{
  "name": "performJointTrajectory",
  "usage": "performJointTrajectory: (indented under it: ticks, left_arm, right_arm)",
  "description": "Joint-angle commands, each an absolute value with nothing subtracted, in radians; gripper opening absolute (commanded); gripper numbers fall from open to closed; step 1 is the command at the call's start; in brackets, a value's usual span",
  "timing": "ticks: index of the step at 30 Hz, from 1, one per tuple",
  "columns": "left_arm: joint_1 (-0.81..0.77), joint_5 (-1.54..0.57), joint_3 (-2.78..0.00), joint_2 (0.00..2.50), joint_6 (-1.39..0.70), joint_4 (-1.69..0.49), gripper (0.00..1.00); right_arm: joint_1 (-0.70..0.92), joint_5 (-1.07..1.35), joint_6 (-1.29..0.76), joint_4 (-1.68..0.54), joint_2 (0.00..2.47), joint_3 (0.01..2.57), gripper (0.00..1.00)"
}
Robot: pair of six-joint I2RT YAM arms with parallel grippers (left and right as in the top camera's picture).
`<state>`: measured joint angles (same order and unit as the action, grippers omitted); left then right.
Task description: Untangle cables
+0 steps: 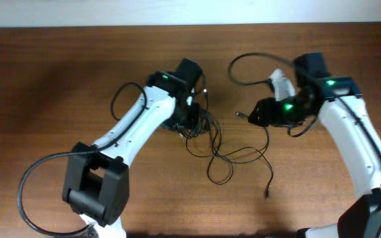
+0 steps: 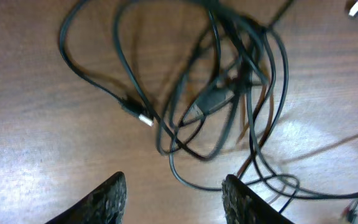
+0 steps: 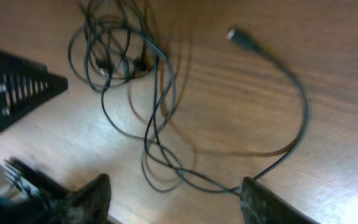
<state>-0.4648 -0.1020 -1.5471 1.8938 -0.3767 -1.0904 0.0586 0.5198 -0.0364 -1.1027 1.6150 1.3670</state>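
The cables (image 1: 207,135) are thin black cords in a loose tangle at the middle of the wooden table. One strand trails right and forward to a plug end (image 1: 268,193). My left gripper (image 1: 192,122) hangs at the tangle's left edge. In the left wrist view it (image 2: 174,202) is open with bare wood between its fingers, the cables (image 2: 219,99) and a small plug (image 2: 143,117) lying just beyond. My right gripper (image 1: 245,116) is right of the tangle. In the right wrist view it (image 3: 173,199) is open, and a strand (image 3: 291,137) runs up to its right fingertip (image 3: 260,199).
Thick black arm cables loop at the back right (image 1: 243,66) and front left (image 1: 28,182). The left arm's black body (image 3: 11,87) shows at the left of the right wrist view. The table's back edge (image 1: 111,26) runs along the top.
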Motion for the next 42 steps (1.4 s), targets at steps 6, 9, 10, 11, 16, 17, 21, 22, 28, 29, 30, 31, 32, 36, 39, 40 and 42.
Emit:
performJointTrajectory:
  ticks: [6,9,10,11,16,17,21,22,28,29,30,31,32,36,39,40,42]
  left_arm:
    - [-0.423,-0.3,-1.368,1.904,-0.297,-0.816,0.49]
    - [-0.402,-0.29,-1.297,1.904,-0.297,-0.748,0.26]
    - [-0.39,-0.289,-1.275,1.904,-0.295,-0.722,0.17]
    - [-0.378,-0.289,-1.261,1.904,-0.294,-0.699,0.09]
    - [-0.303,-0.311,-1.253,1.904,-0.232,-0.672,0.0]
    - [-0.301,-0.311,-1.253,1.904,-0.218,-0.673,0.0]
    - [-0.296,-0.311,-1.248,1.904,-0.214,-0.673,0.0]
    - [-0.296,-0.311,-1.248,1.904,-0.214,-0.673,0.0]
    - [-0.296,-0.311,-1.246,1.904,-0.215,-0.67,0.02]
    - [-0.296,-0.311,-1.246,1.904,-0.215,-0.67,0.02]
    - [-0.296,-0.311,-1.246,1.904,-0.215,-0.67,0.02]
    - [-0.296,-0.311,-1.245,1.904,-0.215,-0.67,0.02]
    - [-0.296,-0.311,-1.245,1.904,-0.215,-0.67,0.02]
    - [-0.296,-0.311,-1.245,1.904,-0.215,-0.663,0.02]
    - [-0.296,-0.311,-1.245,1.904,-0.215,-0.665,0.02]
    - [-0.296,-0.311,-1.245,1.904,-0.215,-0.664,0.02]
    - [-0.299,-0.311,-1.245,1.904,-0.215,-0.664,0.02]
  right_arm:
    - [-0.002,0.622,-0.022,-1.093,1.61,1.28,0.8]
    - [0.102,0.678,-0.023,-0.969,1.61,1.165,0.8]
    - [0.133,0.677,-0.027,-0.935,1.61,1.147,0.8]
    - [0.171,0.677,-0.027,-0.887,1.61,1.129,0.79]
    - [0.326,0.548,-0.218,-0.53,1.624,1.029,0.67]
    - [0.345,0.521,-0.218,-0.493,1.629,1.026,0.65]
    - [0.418,0.422,-0.224,-0.415,1.688,1.026,0.64]
    - [0.421,0.422,-0.239,-0.427,1.709,1.026,0.62]
    - [0.422,0.486,-0.271,-0.675,1.748,1.026,0.62]
    - [0.426,0.485,-0.27,-0.705,1.748,1.025,0.61]
    - [0.431,0.485,-0.271,-0.718,1.75,1.024,0.61]
    - [0.439,0.485,-0.271,-0.736,1.75,1.024,0.61]
    - [0.45,0.486,-0.267,-0.751,1.75,1.024,0.6]
    - [0.498,0.48,-0.163,-0.696,1.75,1.024,0.44]
    - [0.547,0.383,-0.146,-0.689,1.766,1.017,0.45]
    - [0.564,0.36,-0.146,-0.68,1.773,1.015,0.45]
    - [0.585,0.323,-0.146,-0.665,1.776,1.015,0.2]
